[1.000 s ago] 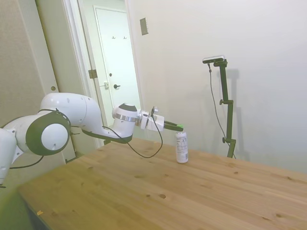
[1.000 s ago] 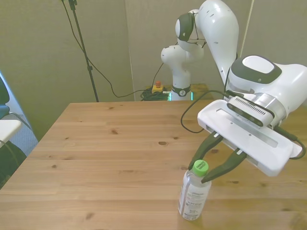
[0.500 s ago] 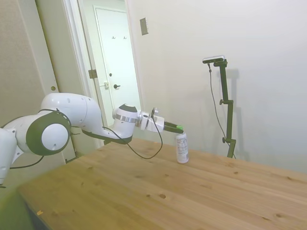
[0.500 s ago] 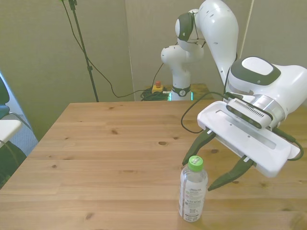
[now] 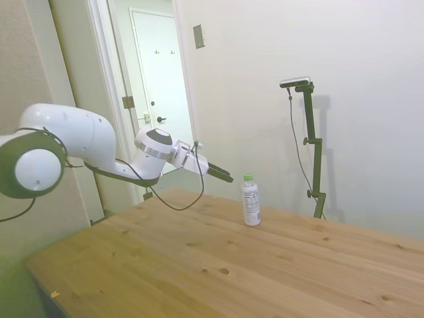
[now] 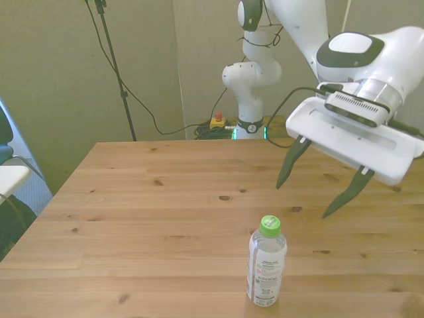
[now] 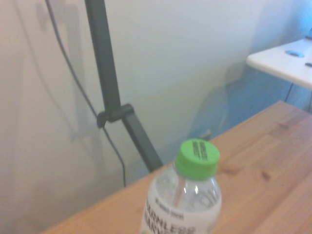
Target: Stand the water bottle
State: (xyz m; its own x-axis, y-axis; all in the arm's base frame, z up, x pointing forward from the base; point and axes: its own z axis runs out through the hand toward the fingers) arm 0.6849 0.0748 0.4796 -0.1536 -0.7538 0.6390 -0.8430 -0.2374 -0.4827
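Note:
The water bottle [image 6: 266, 260] stands upright on the wooden table [image 6: 146, 218], clear plastic with a green cap and a white label. It also shows in the side view as the bottle [image 5: 250, 201] near the table's far edge, and close up in the wrist view as the bottle [image 7: 185, 195]. My gripper [image 6: 317, 191] hangs open above and behind the bottle, toward the front view's right, with nothing between its dark fingers [image 6: 289, 163]. In the side view the gripper [image 5: 224, 176] is left of the bottle and apart from it, at about cap height.
The bottle stands near the table's front edge [image 6: 199, 311] in the front view. A white surface [image 6: 10, 177] juts in at the front view's left. A dark cable [image 5: 173, 202] droops from the wrist toward the tabletop.
The gripper opened and let go of the bottle's cap, then drew back and rose away from it. The bottle stays upright in the same spot.

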